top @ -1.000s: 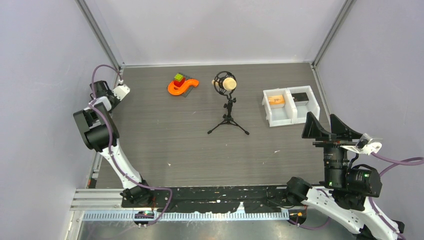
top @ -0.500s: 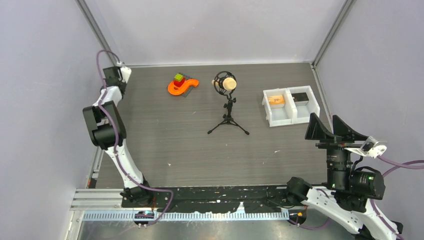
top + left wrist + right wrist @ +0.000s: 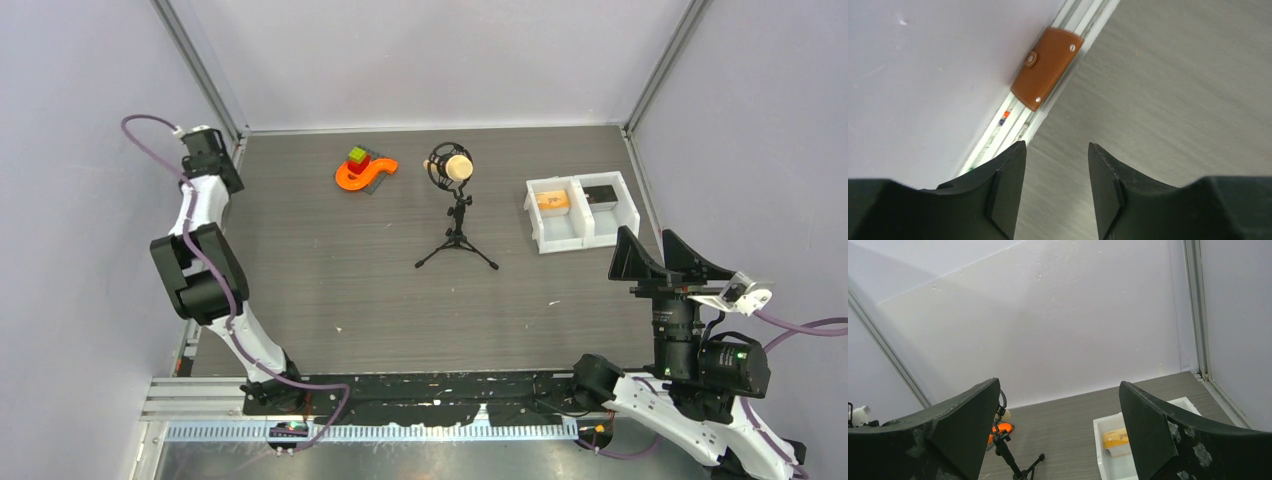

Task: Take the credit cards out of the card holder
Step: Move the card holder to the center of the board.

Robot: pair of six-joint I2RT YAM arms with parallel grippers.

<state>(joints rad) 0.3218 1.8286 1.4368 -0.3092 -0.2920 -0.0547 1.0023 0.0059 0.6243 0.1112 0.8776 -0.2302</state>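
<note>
The card holder point(image 3: 1047, 68), a small brown leather wallet closed with a snap, lies on the pale rail where the table's left edge meets the wall. It shows only in the left wrist view; the credit cards are hidden. My left gripper point(image 3: 1055, 146) hangs just short of it, jaws parted, nothing between them. From above, the left gripper point(image 3: 206, 152) sits at the back left corner by the wall. My right gripper point(image 3: 1058, 382) is raised at the near right, wide open and empty, also visible from above point(image 3: 646, 250).
An orange S-shaped toy point(image 3: 362, 172) with green and red blocks lies at the back. A microphone on a black tripod point(image 3: 456, 205) stands mid-table. A white two-compartment bin point(image 3: 582, 236) at the right holds a yellow box point(image 3: 552, 201) and a dark item point(image 3: 601, 194).
My left arm has swung out toward the left wall and back corner, and its jaws have gone from shut to parted. The right arm has barely shifted.
</note>
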